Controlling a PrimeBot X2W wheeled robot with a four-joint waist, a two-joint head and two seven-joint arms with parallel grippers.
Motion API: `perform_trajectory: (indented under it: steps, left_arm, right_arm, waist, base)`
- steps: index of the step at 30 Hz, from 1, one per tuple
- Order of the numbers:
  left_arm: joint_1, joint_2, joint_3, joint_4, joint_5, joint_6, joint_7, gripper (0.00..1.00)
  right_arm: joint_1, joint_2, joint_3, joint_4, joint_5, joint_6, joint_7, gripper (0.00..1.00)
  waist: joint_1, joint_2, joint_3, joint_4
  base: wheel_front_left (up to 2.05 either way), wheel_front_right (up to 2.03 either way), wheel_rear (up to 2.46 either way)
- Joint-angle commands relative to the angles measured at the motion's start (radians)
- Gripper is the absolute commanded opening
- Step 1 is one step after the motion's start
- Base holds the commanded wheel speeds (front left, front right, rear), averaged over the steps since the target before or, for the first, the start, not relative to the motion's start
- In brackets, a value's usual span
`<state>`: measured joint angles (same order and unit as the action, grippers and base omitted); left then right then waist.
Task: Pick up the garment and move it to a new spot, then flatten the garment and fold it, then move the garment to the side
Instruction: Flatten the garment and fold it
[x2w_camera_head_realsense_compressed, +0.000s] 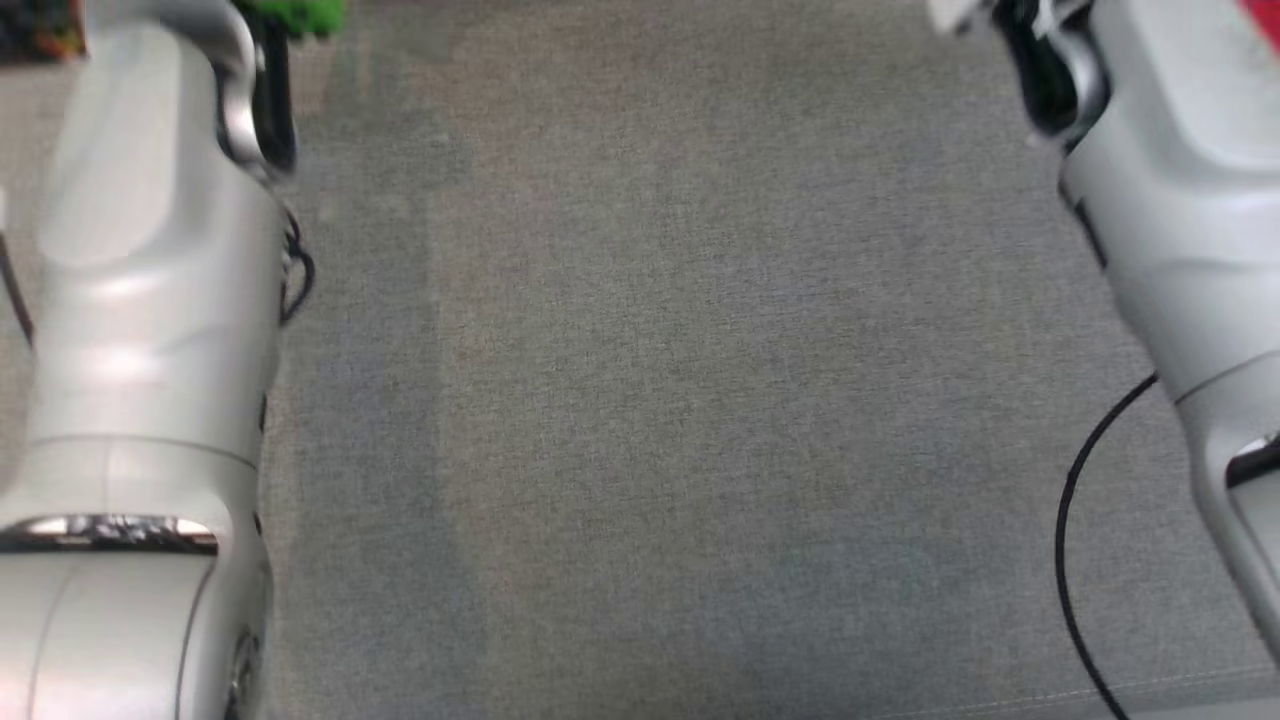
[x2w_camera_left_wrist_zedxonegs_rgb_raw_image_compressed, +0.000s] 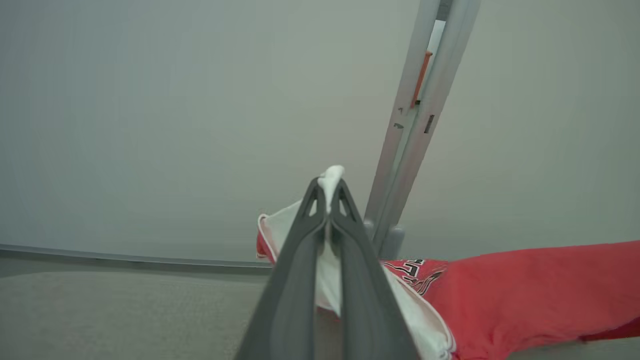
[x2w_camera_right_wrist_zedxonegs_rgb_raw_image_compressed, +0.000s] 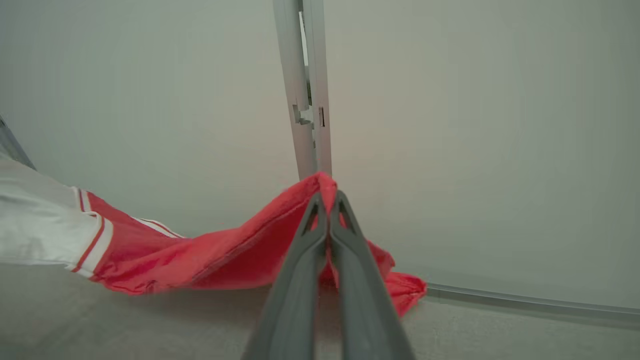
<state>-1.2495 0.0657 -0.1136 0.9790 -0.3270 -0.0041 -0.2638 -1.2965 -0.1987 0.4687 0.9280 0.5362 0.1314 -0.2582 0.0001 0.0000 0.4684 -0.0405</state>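
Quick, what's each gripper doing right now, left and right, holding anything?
Left gripper: shut, pinching a white edge of the garment.
Right gripper: shut, pinching a red fold of the garment.

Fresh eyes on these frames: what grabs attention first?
The red-and-white garment stands out, bright against the pale wall. The left gripper is shut on its white edge, and the right gripper is shut on a red edge. In the head view, the left forearm and right forearm flank the grey cloth surface.
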Motion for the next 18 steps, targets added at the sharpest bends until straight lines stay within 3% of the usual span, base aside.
perform_trajectory:
  steps: [1, 7, 18]
  left_arm:
    - [0.034, -0.005, 0.009, 0.013, -0.02, 0.005, 0.0, 0.0]
    - [0.176, -0.012, 0.032, -0.03, -0.043, -0.012, 0.0, 0.0]
    - [0.673, -0.012, 0.204, -0.484, 0.004, -0.043, 0.0, 0.0]
  right_arm:
    - [0.035, 0.008, 0.011, 0.009, 0.011, -0.002, -0.008, 0.0]
    - [0.223, -0.005, -0.001, -0.098, 0.035, -0.002, -0.007, 0.0]
    - [0.73, -0.053, -0.119, -0.516, -0.01, -0.001, -0.007, 0.0]
  waist:
    - [-0.0001, 0.0, 0.03, 0.013]
    - [-0.0001, 0.0, 0.047, 0.019]
    - [-0.0001, 0.0, -0.077, 0.014]
  base:
    - [0.0, 0.0, 0.0]
    - [0.0, 0.0, 0.0]
    - [0.0, 0.0, 0.0]
